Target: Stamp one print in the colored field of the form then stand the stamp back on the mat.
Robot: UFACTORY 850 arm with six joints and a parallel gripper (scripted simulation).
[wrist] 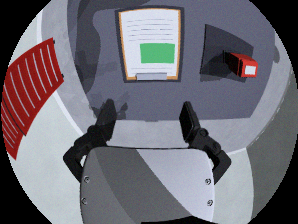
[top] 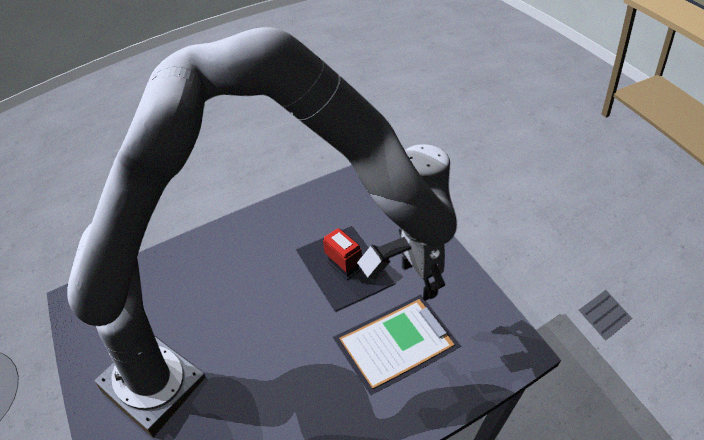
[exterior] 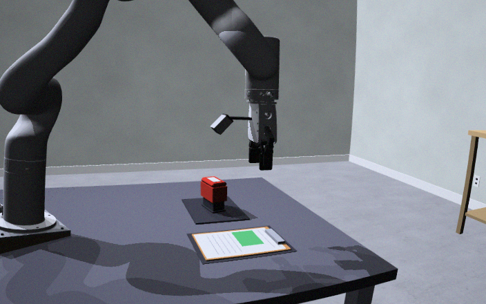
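Note:
The red stamp (top: 341, 250) stands upright on the dark mat (top: 346, 269); it also shows in the exterior view (exterior: 213, 193) and at the right of the wrist view (wrist: 242, 64). The form on its clipboard (top: 395, 341) lies in front of the mat, with a green field (top: 402, 331) that shows no dark mark (exterior: 247, 238) (wrist: 157, 52). My gripper (exterior: 261, 157) (top: 431, 287) is open and empty. It hangs high above the table, to the right of the stamp and well apart from it. In the wrist view both fingers stand wide with only the table between them.
The arm's base (top: 149, 381) is bolted to the table's near left corner. A wooden shelf (top: 661, 88) stands off the table at the far right. The table edge runs close to the clipboard's right side. A grate (top: 604, 313) lies on the floor.

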